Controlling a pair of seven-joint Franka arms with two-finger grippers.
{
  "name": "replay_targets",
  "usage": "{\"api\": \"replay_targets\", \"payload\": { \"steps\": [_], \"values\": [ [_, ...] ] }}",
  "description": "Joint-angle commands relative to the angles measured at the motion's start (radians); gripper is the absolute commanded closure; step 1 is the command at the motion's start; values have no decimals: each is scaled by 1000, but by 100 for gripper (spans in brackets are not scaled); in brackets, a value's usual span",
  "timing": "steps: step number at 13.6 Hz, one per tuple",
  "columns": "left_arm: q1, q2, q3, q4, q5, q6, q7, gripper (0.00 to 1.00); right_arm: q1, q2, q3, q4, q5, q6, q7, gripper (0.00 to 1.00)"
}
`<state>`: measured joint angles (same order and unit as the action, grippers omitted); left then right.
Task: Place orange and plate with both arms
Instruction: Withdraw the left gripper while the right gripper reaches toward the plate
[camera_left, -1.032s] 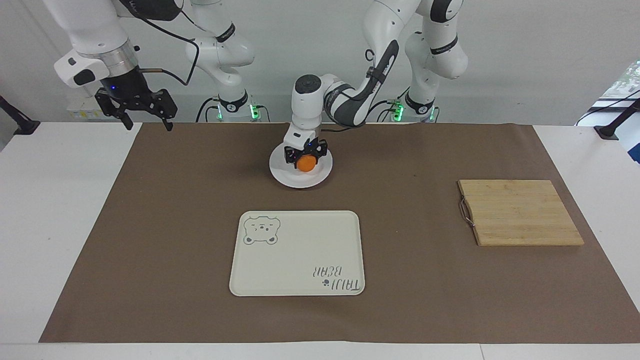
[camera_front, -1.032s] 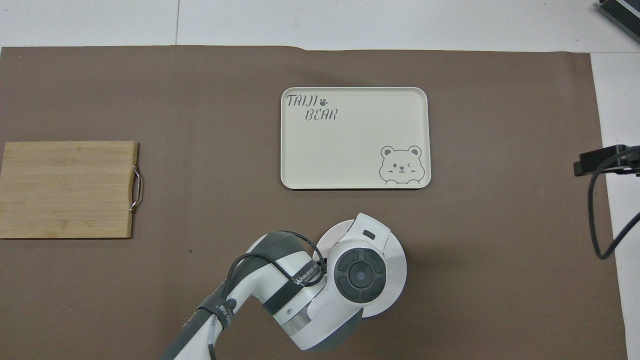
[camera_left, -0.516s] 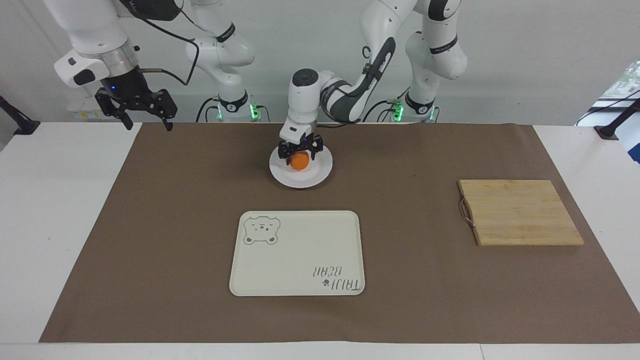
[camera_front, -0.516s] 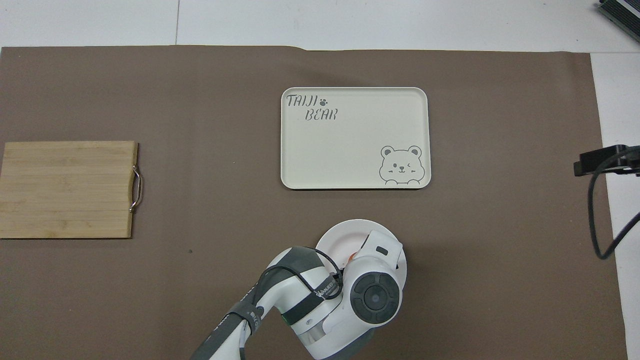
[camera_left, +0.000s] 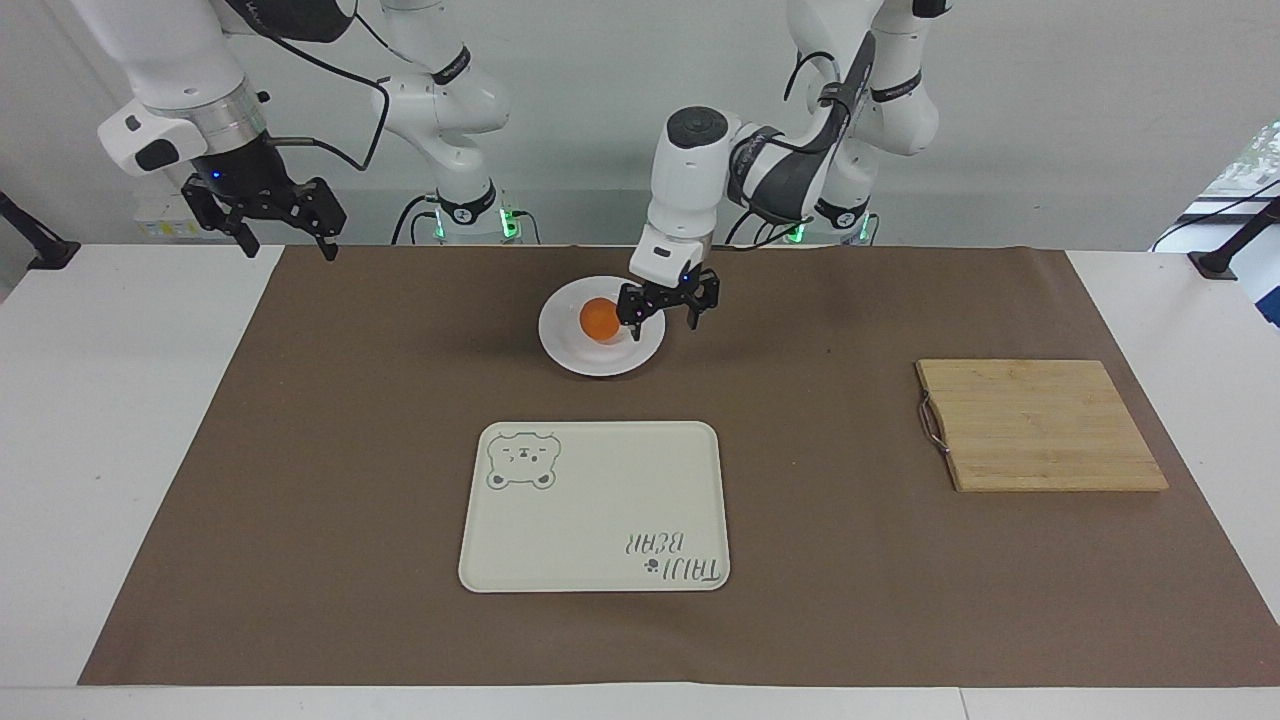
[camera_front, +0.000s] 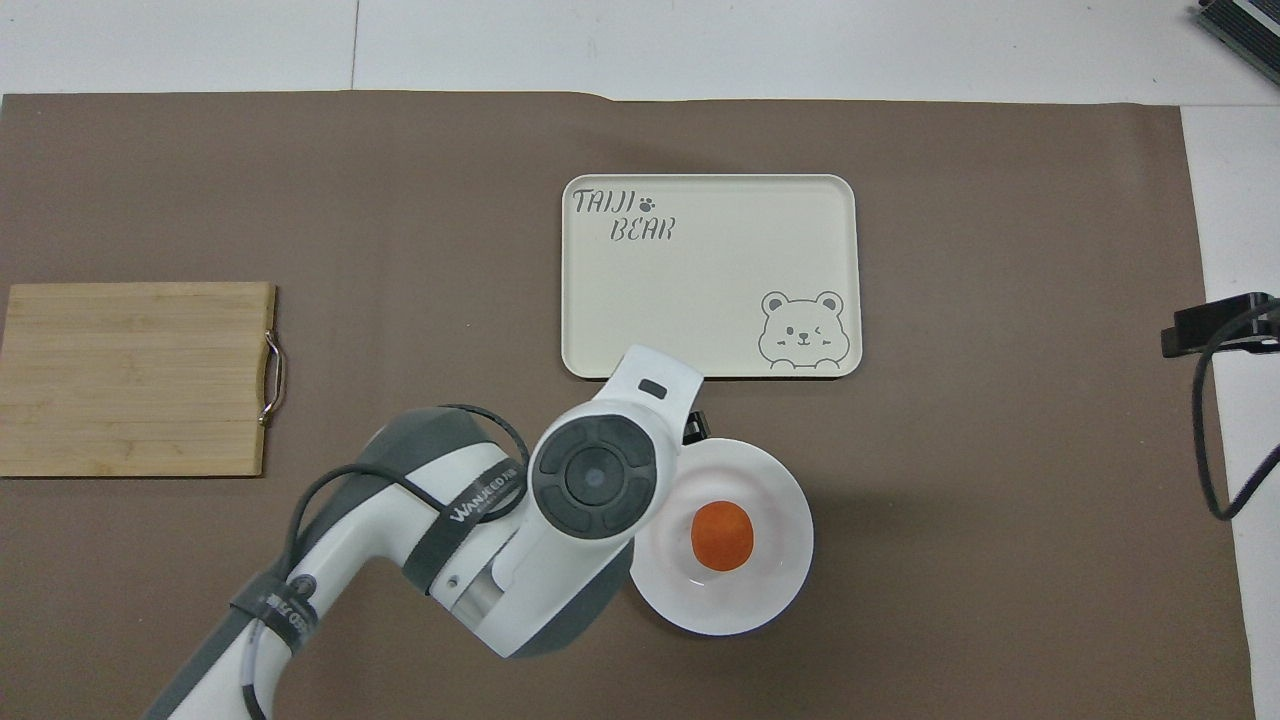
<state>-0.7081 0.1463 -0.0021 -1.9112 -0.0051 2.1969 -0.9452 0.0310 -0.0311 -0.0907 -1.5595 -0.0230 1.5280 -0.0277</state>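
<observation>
Brown mat (camera_left: 300, 450): orange (camera_left: 598, 318) on plate (camera_left: 570, 350), beside empty left gripper (camera_left: 668, 309).

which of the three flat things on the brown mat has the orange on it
The round white plate, nearest the robots, holds the orange. The cream rectangular tray and wooden cutting board hold nothing.

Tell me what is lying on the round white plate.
The small bright-orange orange rests alone on the round glossy white plate. The left gripper, empty, hides the plate's rim toward the left arm's end of the table.

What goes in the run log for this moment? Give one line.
orange: on plate, released | left claw: open, over plate's edge | right claw: open, waiting at right arm's end | tray: bare
</observation>
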Motion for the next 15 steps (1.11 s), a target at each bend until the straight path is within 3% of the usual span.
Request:
{"api": "replay_targets", "payload": {
  "steps": [1, 7, 15],
  "values": [
    [128, -37, -10, 21, 14, -75, 170, 0, 29, -13, 26, -23, 32, 26, 15, 0],
    [364, -54, -10, 125, -15, -242, 573, 0, 52, -18, 26, -166, 296, 64, -17, 0],
    [627, -96, -4, 251, -32, -512, 1014, 0, 53, -24, 26, -487, 601, 244, -286, 0]
  ]
}}
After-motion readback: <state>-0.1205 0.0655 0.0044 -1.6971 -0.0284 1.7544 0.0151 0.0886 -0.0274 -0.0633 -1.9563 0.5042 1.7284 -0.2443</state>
